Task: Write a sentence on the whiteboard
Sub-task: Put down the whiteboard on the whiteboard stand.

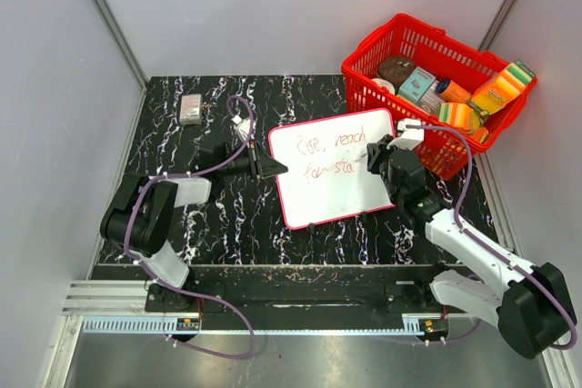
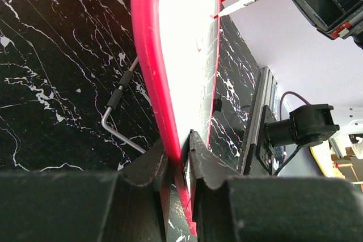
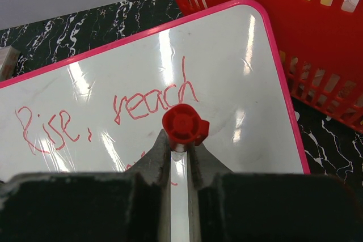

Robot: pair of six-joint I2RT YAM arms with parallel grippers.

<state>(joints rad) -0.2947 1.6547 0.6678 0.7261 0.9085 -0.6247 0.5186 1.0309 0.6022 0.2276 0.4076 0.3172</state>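
Note:
The whiteboard [image 1: 332, 190], white with a red rim, lies tilted on the black marble table. My left gripper [image 1: 273, 168] is shut on its left edge; in the left wrist view the rim [image 2: 148, 72] runs edge-on between the closed jaws of the left gripper [image 2: 180, 157]. My right gripper [image 1: 377, 156] is shut on a white marker with a red end [image 3: 182, 124], held over the board's right half, its tip [image 2: 216, 16] at the surface. The sentence [image 1: 329, 143] reads "Rise, reach" [image 3: 113, 111] on top, with "for sta" started below.
A red basket [image 1: 368, 88] full of packaged goods stands just behind the board's right corner, close to my right arm. A small grey block [image 1: 190, 108] lies at the back left. A bent metal wire [image 2: 116, 120] is under the board.

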